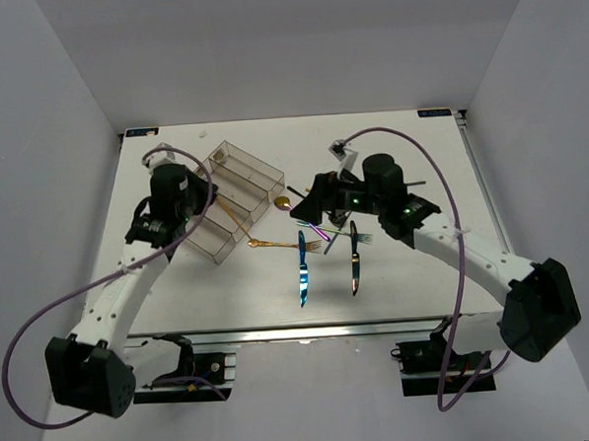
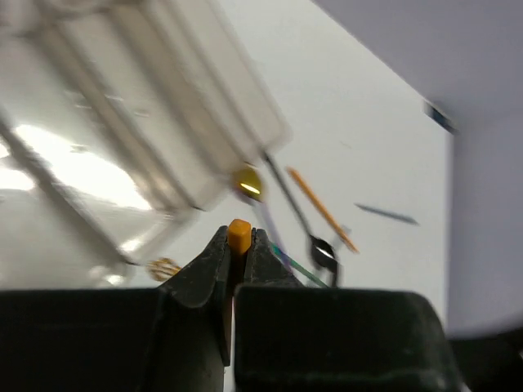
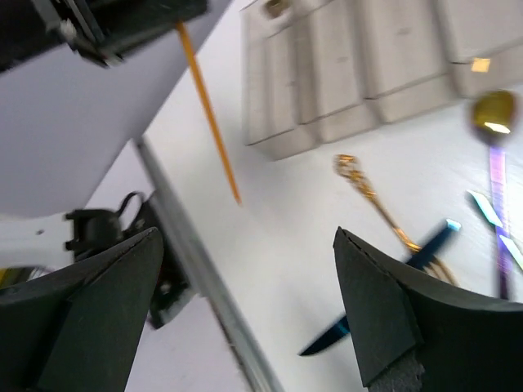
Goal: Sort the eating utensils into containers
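Sorting step in hand: left fingers (image 2: 208, 269) clenched on the top end of an orange chopstick (image 3: 208, 114), which hung tip-down over the worktop (image 1: 240, 302) near the clear organiser tray (image 1: 235, 179); right fingers (image 3: 106, 286) spread wide, empty. Next move probably called for levelling the chopstick over one compartment

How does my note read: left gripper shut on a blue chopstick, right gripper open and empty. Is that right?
Not quite. The chopstick in the left gripper is orange, not blue; the left wrist view shows its orange tip in the grip. The rest stands: the right gripper is open and empty.
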Robot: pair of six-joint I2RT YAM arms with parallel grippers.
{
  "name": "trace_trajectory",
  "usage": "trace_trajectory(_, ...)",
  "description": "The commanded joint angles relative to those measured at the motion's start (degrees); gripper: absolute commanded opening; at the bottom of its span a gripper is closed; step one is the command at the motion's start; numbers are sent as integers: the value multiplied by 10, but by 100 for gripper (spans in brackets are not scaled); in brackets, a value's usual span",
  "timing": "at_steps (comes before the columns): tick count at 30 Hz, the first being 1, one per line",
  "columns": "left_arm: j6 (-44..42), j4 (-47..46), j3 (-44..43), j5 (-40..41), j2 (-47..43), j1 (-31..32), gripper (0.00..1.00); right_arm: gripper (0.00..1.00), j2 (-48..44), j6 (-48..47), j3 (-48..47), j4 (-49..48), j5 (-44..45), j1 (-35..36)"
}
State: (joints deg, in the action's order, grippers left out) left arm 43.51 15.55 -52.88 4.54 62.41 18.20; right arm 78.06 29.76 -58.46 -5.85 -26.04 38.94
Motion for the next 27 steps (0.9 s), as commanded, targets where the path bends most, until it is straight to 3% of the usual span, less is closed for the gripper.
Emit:
trace_trajectory(1, -23, 143, -50, 120, 62, -81, 0, 89, -63, -37, 36, 33, 61, -34)
trace_trajectory(3, -17, 174, -82, 143, 95, -125, 0, 89, -86, -39, 63, 28, 61, -51)
trace_trajectory(8, 3, 175, -118, 231, 172, -161, 0, 89, -107, -60, 91, 29, 54, -67)
trace_trajectory(15, 38, 116, -101, 208, 243, -164, 3, 89, -113, -87, 108, 37, 49, -88)
trace_trajectory(19, 47, 97, -76, 202, 241, -164, 20, 89, -108, -92, 115, 35, 49, -101)
trace_trajectory(20, 48, 89, -72, 199, 238, -164, 36, 90, -107, -91, 115, 34, 52, -104)
trace_trajectory(22, 54, 88, -67, 199, 229, -165, 53, 89, -96, -90, 110, 36, 66, -109)
trace_trajectory(23, 54, 90, -67, 198, 226, -164, 69, 89, -90, -91, 98, 43, 77, -109)
trace_trajectory(27, 49, 99, -71, 195, 196, -164, 89, 89, -31, -125, 42, 99, 129, -109)
